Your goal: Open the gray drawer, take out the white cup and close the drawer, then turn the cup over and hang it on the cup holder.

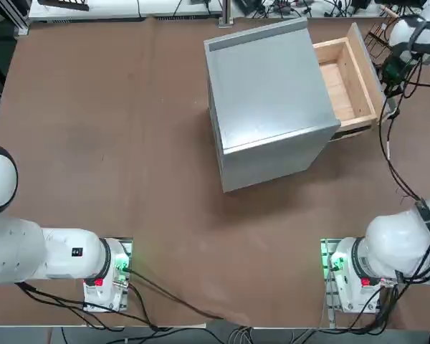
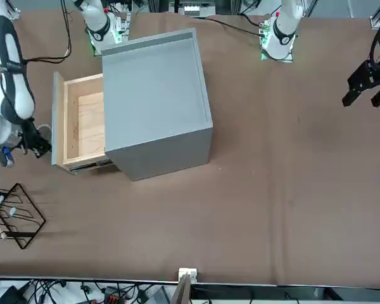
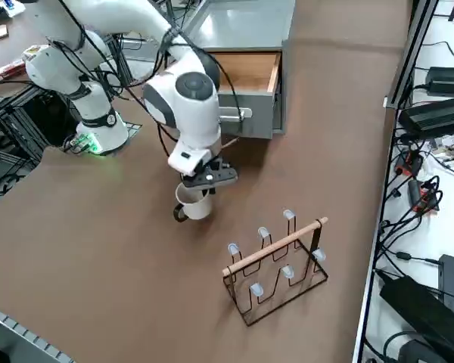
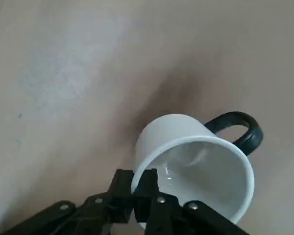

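My right gripper (image 3: 203, 181) is shut on the rim of the white cup (image 3: 194, 204), one finger inside the rim and one outside. The cup (image 4: 196, 152) is mouth up and slightly tilted, with its dark handle (image 4: 237, 128) on the side away from the fingers (image 4: 121, 188). It is low over the brown table, between the gray drawer (image 3: 246, 72) and the cup holder (image 3: 276, 261). The drawer (image 1: 344, 79) stands pulled out of the gray cabinet (image 1: 269, 100), and its wooden tray is empty. The wire cup holder (image 2: 12, 215) has no cup on its pegs.
The cabinet takes up the far middle of the table. The drawer's front panel and handle (image 3: 234, 113) stick out close behind my right arm. The table edge and cables lie just beyond the cup holder.
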Motion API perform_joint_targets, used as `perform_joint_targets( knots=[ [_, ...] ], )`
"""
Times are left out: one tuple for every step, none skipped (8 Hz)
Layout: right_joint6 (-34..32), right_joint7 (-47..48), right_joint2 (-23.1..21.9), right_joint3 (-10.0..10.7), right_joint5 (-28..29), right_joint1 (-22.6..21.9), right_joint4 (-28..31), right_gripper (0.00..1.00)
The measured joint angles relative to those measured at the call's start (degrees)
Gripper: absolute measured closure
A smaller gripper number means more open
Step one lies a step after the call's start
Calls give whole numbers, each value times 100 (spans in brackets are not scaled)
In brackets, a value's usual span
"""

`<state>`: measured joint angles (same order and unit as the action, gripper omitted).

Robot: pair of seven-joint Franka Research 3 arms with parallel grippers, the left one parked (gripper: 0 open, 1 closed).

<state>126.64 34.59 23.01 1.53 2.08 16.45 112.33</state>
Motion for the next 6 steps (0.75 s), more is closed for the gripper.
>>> perform_joint_targets(
  knots=[
    [42, 60, 90, -1, 0, -19, -7, 94],
    [59, 87, 153, -8, 26, -27, -41, 91],
    [60, 95, 177, -9, 30, -32, -94, 81],
    [59, 97, 198, -9, 30, -35, -155, 77],
    [51, 98, 202, -11, 30, -60, -231, 62],
    [-57, 96, 176, -12, 30, -110, -337, 42]
  ],
)
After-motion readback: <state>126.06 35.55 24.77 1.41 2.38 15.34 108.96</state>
